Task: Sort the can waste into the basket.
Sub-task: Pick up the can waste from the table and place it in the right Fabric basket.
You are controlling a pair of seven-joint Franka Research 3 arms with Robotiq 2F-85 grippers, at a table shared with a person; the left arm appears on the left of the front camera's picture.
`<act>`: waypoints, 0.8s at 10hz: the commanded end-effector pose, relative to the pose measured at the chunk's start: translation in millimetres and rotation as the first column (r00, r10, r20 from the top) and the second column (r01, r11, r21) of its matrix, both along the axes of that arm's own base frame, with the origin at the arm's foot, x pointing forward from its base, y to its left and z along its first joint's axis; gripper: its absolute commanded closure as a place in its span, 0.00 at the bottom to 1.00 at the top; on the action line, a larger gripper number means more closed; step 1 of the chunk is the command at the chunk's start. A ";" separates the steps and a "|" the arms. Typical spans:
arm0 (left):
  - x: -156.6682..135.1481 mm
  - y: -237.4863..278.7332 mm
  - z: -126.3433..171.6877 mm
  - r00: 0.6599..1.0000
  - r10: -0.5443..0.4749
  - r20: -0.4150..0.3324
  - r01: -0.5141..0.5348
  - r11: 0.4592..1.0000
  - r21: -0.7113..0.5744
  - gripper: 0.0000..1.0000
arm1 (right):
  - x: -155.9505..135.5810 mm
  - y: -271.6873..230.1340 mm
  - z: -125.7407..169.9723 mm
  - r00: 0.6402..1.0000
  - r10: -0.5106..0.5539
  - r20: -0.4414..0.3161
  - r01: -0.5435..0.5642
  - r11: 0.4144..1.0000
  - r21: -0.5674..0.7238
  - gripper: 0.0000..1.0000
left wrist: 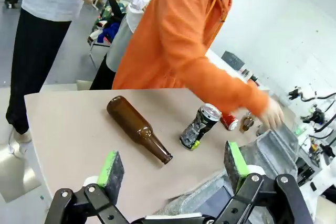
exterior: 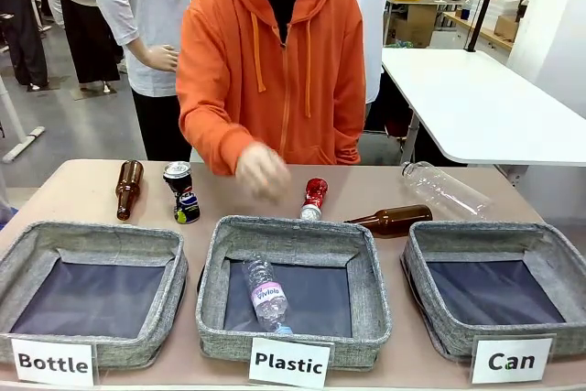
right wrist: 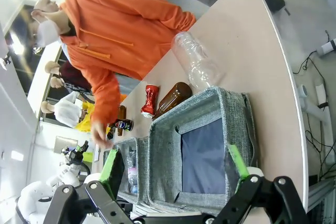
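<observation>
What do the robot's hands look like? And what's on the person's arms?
The left gripper and right gripper look alike: black jointed bars with round silver bolts, each ending in two flat fingers faced with bright green pads. The person wears an orange hoodie with long sleeves, a zip and orange drawstrings.

Three baskets, six containers and three labels on the bench [exterior: 87, 185]
Grey fabric baskets, three: the Bottle basket [exterior: 92, 235], the Plastic basket [exterior: 293, 229], the Can basket [exterior: 485, 233]. White labels, three: the Bottle label [exterior: 52, 362], the Plastic label [exterior: 289, 362], the Can label [exterior: 511, 360]. Cans, two: the black can [exterior: 181, 191] and the crushed red can [exterior: 314, 198]. Brown glass bottles, two: the left brown bottle [exterior: 128, 188] and the right brown bottle [exterior: 394, 220]. Clear plastic bottles, two: the clear bottle in the Plastic basket [exterior: 265, 295] and the clear bottle lying on the bench [exterior: 446, 190]. One hand [exterior: 263, 171] of a person above the bench
</observation>
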State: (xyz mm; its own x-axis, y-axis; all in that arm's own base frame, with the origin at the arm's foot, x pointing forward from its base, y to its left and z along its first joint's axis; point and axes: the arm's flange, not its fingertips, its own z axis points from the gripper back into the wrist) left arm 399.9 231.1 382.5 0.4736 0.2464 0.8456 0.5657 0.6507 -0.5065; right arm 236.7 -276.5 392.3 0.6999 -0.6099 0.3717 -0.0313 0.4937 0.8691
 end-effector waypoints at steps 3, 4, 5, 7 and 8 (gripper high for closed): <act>37.7 -79.1 12.5 1.000 -0.010 -0.025 0.015 0.973 0.231 0.00 | 2.5 -2.0 0.2 0.999 -0.003 0.041 0.003 1.000 -0.002 0.00; 54.9 -98.7 14.4 0.999 -0.036 -0.037 0.045 0.958 0.284 0.00 | 2.5 -2.0 0.2 0.999 -0.003 0.041 0.003 1.000 -0.002 0.00; 70.7 -115.4 15.6 0.999 -0.034 -0.031 0.042 0.944 0.326 0.00 | 2.5 -2.0 0.2 0.999 -0.003 0.041 0.003 1.000 -0.002 0.00; 99.6 -154.3 8.7 0.999 -0.030 0.026 0.017 0.910 0.413 0.00 | 2.5 -2.0 0.2 0.999 -0.003 0.041 0.003 1.000 -0.002 0.00; 111.8 -170.7 4.0 0.995 -0.095 0.027 0.073 0.892 0.447 0.00 | 2.5 -2.0 0.2 0.999 -0.003 0.041 0.003 1.000 -0.002 0.00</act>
